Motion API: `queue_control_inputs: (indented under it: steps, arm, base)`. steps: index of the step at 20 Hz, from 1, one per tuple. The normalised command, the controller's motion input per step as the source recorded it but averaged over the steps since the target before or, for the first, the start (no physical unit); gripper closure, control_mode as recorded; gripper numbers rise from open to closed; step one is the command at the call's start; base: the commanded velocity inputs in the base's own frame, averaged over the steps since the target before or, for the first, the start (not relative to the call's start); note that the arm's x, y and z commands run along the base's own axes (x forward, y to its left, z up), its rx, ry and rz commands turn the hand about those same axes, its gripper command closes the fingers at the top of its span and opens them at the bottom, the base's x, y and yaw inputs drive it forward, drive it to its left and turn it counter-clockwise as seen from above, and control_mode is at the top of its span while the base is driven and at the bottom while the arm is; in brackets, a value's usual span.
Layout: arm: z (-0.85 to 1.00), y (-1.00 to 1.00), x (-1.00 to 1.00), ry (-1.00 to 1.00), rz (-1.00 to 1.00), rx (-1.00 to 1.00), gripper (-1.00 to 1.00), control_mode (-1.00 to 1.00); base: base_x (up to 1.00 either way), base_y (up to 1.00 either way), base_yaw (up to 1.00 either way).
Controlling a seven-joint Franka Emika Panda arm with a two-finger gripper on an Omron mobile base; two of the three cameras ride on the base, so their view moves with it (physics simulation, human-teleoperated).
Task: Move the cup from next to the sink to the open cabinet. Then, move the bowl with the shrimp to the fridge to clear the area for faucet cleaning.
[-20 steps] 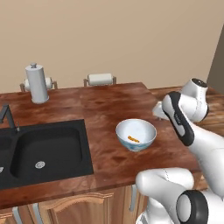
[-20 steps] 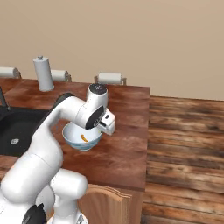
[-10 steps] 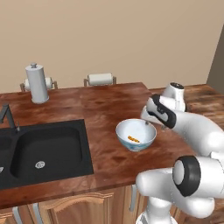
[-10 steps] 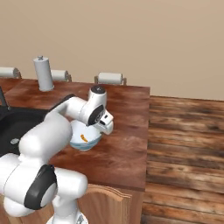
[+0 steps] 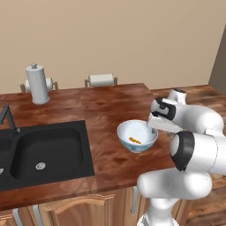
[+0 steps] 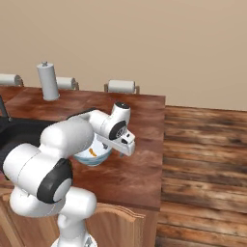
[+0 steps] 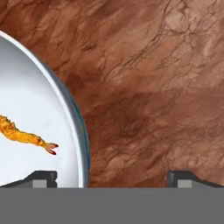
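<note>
The hand (image 7: 111, 178) is spread open, one fingertip inside the bowl (image 7: 26, 109), one outside over the worktop (image 7: 153, 87). The rim between them should be pinched; a stiff, slippery, light bowl, the shrimp (image 7: 24, 135) loose.

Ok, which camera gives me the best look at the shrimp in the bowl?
The hand view: the shrimp is large and sharp there, orange with a red-tipped tail, lying on the white inside of the bowl. In the left base view it's a small orange streak; in the right base view just an orange fleck beside the arm.
</note>
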Motion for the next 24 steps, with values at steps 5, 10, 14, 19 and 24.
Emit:
queue_control_inputs:
  steps: [5,10,14,19,24]
  arm:
    - [-0.15,0.04,0.08,0.00,0.04,0.00,-1.00,-1.00]
    - [-0.09,0.22,0.13,0.00,0.00,0.00,-1.00,-1.00]
    - [-0.19,0.24,0.06,0.00,0.00,0.00,-1.00,-1.00]
    - [-0.36,0.07,0.04,-0.02,0.00,0.00,1.00,-1.00]
    - [-0.04,0.00,0.01,0.00,0.00,0.00,1.00,-1.00]
  base:
    - [0.00,0.00,0.00]
    - [0.00,0.00,0.00]
    - [0.00,0.00,0.00]
    - [0.00,0.00,0.00]
    - [0.00,0.00,0.00]
